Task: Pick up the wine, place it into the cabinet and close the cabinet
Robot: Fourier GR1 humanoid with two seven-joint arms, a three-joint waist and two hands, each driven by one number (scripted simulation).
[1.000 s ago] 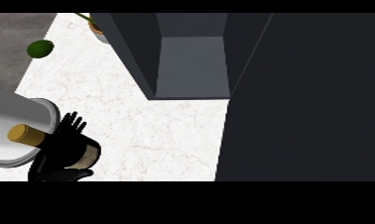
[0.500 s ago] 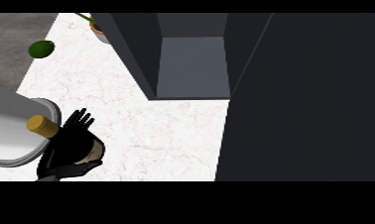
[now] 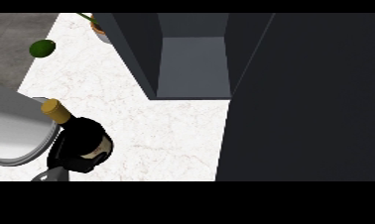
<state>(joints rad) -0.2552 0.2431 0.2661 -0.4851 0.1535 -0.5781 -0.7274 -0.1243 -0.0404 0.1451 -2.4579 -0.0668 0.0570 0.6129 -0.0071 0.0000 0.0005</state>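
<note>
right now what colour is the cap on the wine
Golden tan. The wine's cap shows best in the head view, above the black body.

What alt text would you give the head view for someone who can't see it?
The left robot hand grips a dark wine bottle at the lower left of the white counter, beside a grey round dish. An open dark cabinet stands ahead, its door swung out on the right.

The counter (image 3: 154,134) is white marble with faint veins. The cabinet (image 3: 137,44) is dark grey, paler grey inside. The wine (image 3: 81,135) is black with a gold cap.
</note>
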